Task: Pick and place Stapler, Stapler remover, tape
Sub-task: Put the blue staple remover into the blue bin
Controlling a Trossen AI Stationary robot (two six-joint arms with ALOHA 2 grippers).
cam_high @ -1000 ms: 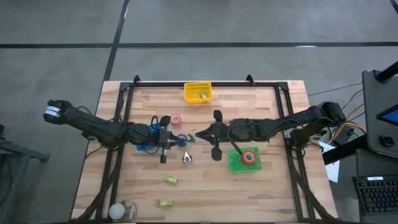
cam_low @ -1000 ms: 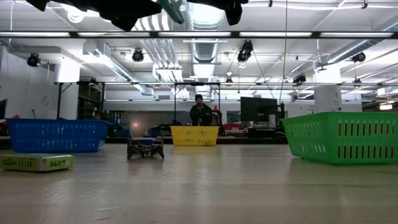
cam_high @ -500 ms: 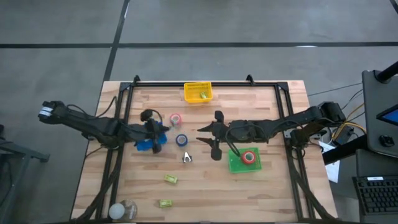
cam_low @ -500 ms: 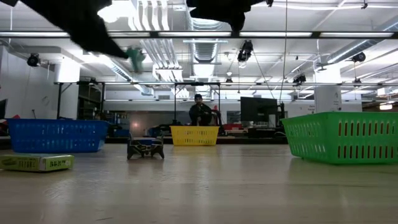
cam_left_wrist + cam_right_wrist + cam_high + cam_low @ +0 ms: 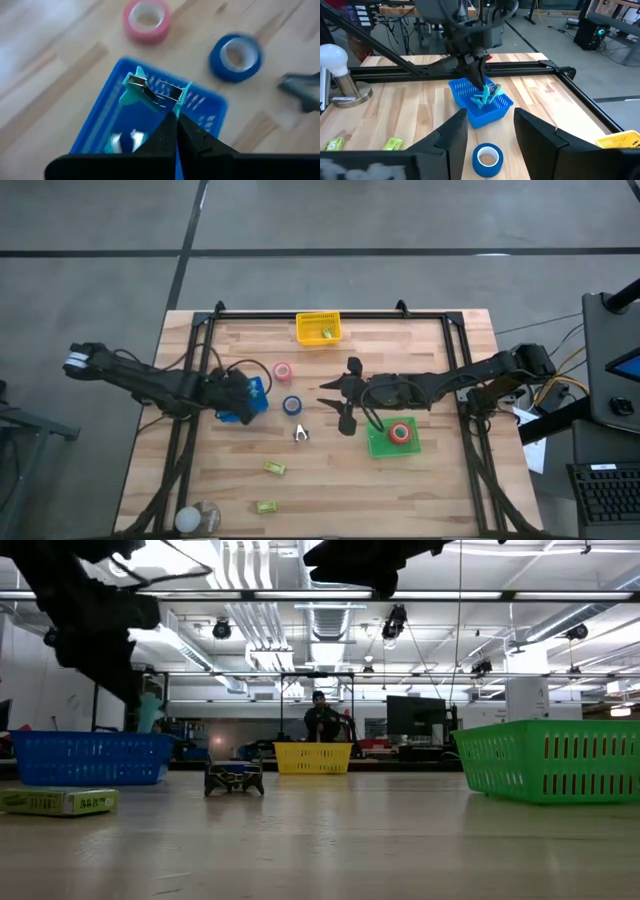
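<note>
Left gripper [image 5: 172, 117] pinches the teal stapler remover [image 5: 150, 92] above the blue basket's [image 5: 107, 112] rim.

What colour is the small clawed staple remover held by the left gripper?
Teal, with a metal centre; the small clawed staple remover, in the left gripper, shows best in the left wrist view.

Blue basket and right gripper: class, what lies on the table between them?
In the right wrist view, the blue tape lies between the blue basket and the open right gripper; the high view agrees.
</note>
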